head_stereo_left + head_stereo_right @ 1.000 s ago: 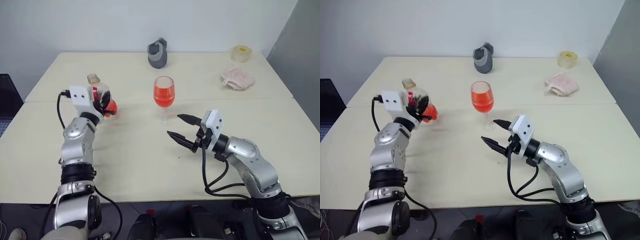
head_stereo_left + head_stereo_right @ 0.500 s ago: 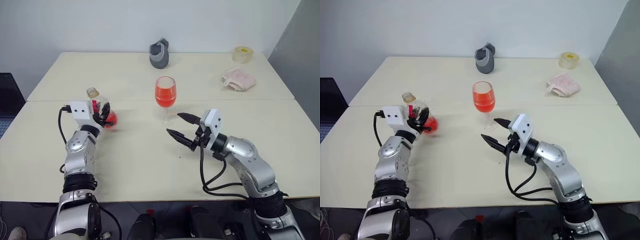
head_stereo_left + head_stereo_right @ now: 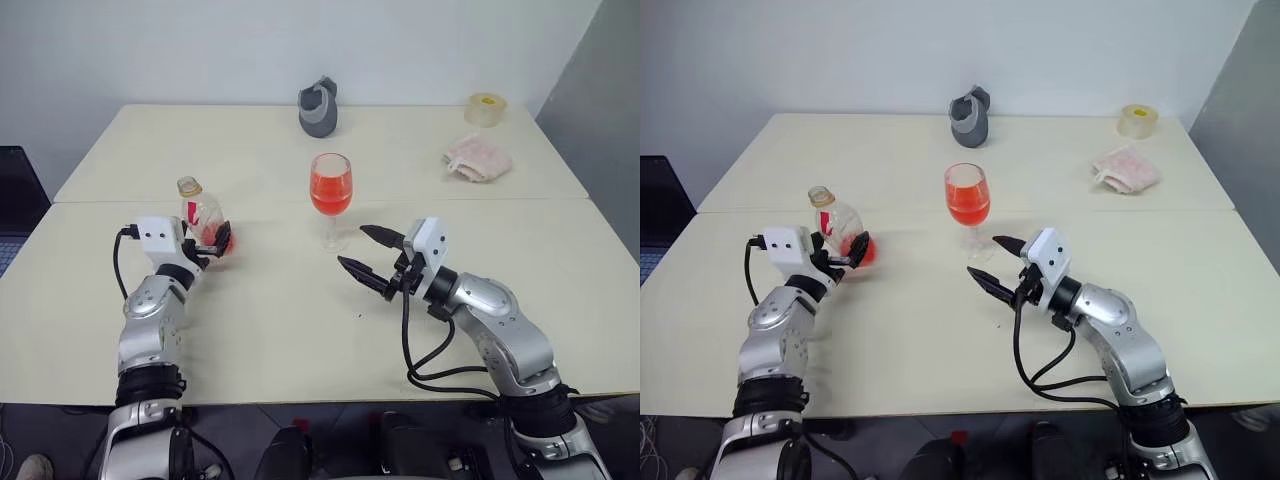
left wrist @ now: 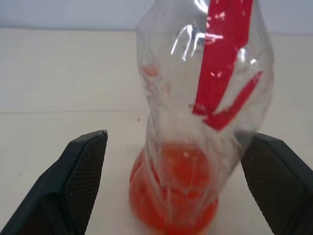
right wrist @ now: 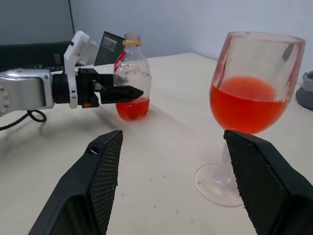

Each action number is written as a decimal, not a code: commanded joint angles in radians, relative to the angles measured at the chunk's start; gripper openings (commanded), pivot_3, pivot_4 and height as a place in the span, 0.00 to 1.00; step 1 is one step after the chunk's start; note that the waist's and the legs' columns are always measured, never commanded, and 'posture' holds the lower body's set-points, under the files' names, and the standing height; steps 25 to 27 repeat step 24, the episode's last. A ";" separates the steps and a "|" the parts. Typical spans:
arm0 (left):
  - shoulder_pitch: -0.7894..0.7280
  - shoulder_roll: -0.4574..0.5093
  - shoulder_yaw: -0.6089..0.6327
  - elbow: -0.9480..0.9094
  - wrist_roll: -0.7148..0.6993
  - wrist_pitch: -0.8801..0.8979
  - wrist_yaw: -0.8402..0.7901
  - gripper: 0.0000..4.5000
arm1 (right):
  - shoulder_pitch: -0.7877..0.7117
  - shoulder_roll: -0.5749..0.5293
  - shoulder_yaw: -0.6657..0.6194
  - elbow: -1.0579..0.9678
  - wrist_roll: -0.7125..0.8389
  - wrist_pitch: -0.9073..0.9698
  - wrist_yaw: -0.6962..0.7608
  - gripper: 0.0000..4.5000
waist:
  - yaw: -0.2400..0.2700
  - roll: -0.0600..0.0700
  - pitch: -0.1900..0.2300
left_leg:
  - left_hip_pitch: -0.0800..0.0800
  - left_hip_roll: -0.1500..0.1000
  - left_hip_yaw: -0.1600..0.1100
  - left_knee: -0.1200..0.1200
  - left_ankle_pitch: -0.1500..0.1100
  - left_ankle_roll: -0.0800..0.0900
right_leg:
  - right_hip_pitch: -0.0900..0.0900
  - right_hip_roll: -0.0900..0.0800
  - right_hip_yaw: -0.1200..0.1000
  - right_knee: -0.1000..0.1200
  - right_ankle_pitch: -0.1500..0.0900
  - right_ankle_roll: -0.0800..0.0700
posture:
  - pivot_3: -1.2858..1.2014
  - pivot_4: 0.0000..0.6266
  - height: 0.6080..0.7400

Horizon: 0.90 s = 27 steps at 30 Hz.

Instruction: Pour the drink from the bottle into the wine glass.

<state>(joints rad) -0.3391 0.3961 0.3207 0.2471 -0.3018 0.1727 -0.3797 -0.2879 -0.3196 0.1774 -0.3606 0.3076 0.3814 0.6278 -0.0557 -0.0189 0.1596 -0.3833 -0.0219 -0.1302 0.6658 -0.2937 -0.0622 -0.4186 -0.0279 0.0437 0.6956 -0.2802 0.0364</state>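
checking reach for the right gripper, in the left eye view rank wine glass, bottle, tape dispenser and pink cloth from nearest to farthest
From the right gripper:
1. Wine glass, just beyond it.
2. Bottle, across on the left.
3. Tape dispenser, back centre, and pink cloth, back right: too close to call.

The bottle [image 4: 205,122] stands upright on the pale tabletop [image 4: 63,83], its clear, crinkled body marked by a red strip of label. A little of the red drink [image 4: 176,200] sits in its rounded base. The left gripper [image 4: 178,188] has its jaws spread wide, one black finger on each side of the bottle, neither touching it.
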 commanded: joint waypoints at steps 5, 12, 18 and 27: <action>0.200 0.015 0.034 -0.402 -0.105 0.237 0.038 0.99 | 0.103 -0.026 -0.045 -0.130 0.025 0.040 -0.047 0.79 | 0.001 0.000 0.000 | 0.001 0.001 0.000 -0.001 0.000 0.000 | 0.001 -0.001 0.000 0.000 0.000 0.000 | 0.52 0.24 1.00; 0.396 0.002 0.037 -0.692 -0.136 0.392 0.129 0.99 | 0.223 -0.031 -0.095 -0.189 -0.024 0.061 -0.158 0.79 | 0.013 0.000 0.000 | 0.005 0.003 -0.002 -0.001 -0.002 0.004 | 0.009 -0.001 -0.002 -0.006 0.000 0.000 | 0.52 0.24 1.00; 0.435 -0.050 -0.003 -0.836 -0.119 0.438 0.222 0.99 | 0.299 0.078 -0.150 -0.223 -0.092 0.108 -0.385 0.79 | 0.026 0.000 0.000 | 0.008 0.001 -0.001 -0.002 -0.002 0.004 | 0.014 0.003 -0.002 -0.010 0.000 0.000 | 0.52 0.24 1.00; 0.493 -0.095 -0.079 -0.923 -0.088 0.462 0.273 0.99 | 0.359 0.139 -0.146 -0.271 -0.150 0.154 -0.504 0.79 | 0.026 0.001 -0.001 | 0.009 0.001 0.000 -0.003 -0.002 0.003 | 0.014 0.004 -0.001 -0.011 0.000 0.000 | 0.52 0.24 1.00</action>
